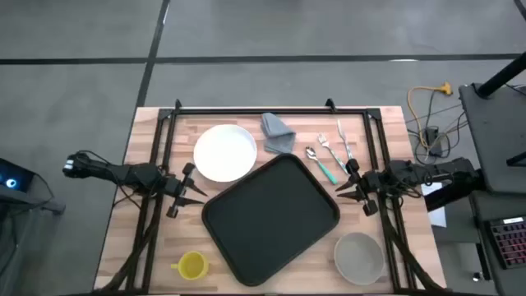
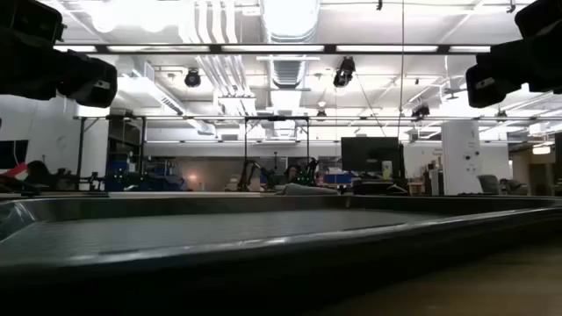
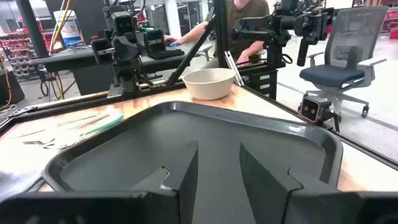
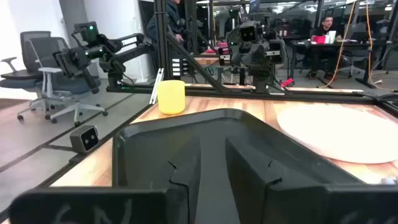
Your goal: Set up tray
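Tray (image 1: 271, 218) btwn both open tools

No legible text, label, brand, number or sign appears on the tray (image 1: 271, 218) or anything around it.

The tray (image 1: 271, 220) is matte black all over, plain, with no pattern on it. It lies on a table (image 1: 148, 247) of pale, striped wood planks. The plate (image 1: 224, 152) is plain white. The cloth (image 1: 278, 133) is grey-blue. The cup (image 1: 191, 265) is bright yellow, and the bowl (image 1: 359, 255) a dull grey-beige. One piece of cutlery (image 1: 329, 171) has a green handle; the others are silver. Both arms are dark, nearly black. The floor (image 1: 82, 82) is grey.
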